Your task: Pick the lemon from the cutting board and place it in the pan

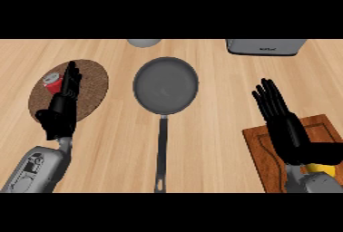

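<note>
The yellow lemon [323,169] lies on the brown cutting board [268,149] at the lower right, mostly hidden behind my right hand [286,127]. That hand stands open, fingers straight and pointing away, just above and left of the lemon. A dark grey pan [166,85] sits mid-counter, its long handle [161,154] running toward me. My left hand [61,106] is open at the left, fingers up, over a round cork mat.
A round brown mat [94,86] at the left carries a red can [53,82] partly behind my left hand. A grey toaster [265,46] stands at the back right, and a grey round object [144,42] at the back centre.
</note>
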